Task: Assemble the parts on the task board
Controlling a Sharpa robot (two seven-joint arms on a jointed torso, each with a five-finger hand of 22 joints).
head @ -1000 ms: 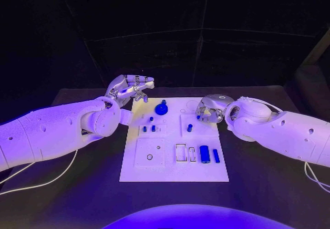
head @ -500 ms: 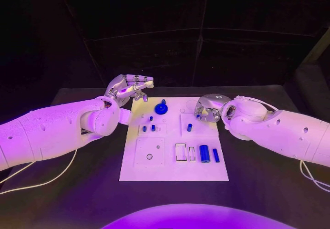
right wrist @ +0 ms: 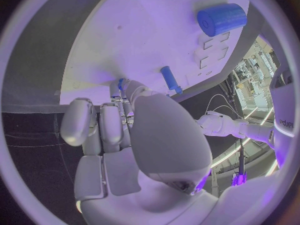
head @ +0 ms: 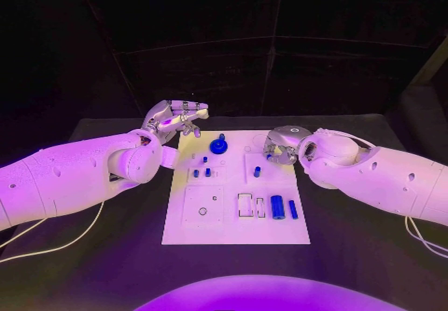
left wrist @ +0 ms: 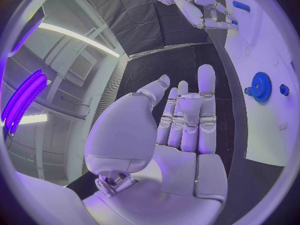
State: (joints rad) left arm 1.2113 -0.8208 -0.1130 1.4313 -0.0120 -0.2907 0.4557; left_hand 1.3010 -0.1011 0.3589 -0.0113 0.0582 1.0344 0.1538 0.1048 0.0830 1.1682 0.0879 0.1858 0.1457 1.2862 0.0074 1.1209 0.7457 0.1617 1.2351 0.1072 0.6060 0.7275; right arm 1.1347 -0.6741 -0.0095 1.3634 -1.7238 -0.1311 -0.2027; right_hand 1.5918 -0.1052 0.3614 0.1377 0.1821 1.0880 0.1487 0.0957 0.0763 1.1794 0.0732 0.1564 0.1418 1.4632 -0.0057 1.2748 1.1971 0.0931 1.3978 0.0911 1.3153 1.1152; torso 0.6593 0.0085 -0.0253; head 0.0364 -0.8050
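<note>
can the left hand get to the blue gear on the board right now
Probably yes. The left hand hovers open just off the board's far left corner, and the blue gear stands close beside it with nothing between them.

Dim room, dark backdrop; violet light falls from above, brightest on the white task board (head: 237,188). Wrist views bend straight edges strongly.

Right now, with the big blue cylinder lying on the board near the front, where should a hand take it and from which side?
Grip the big blue cylinder across its round middle, coming straight down from above. It lies on its side on the task board, long axis running front to back, with the thin blue pin close beside it, so fingers probably fit best from above.
</note>
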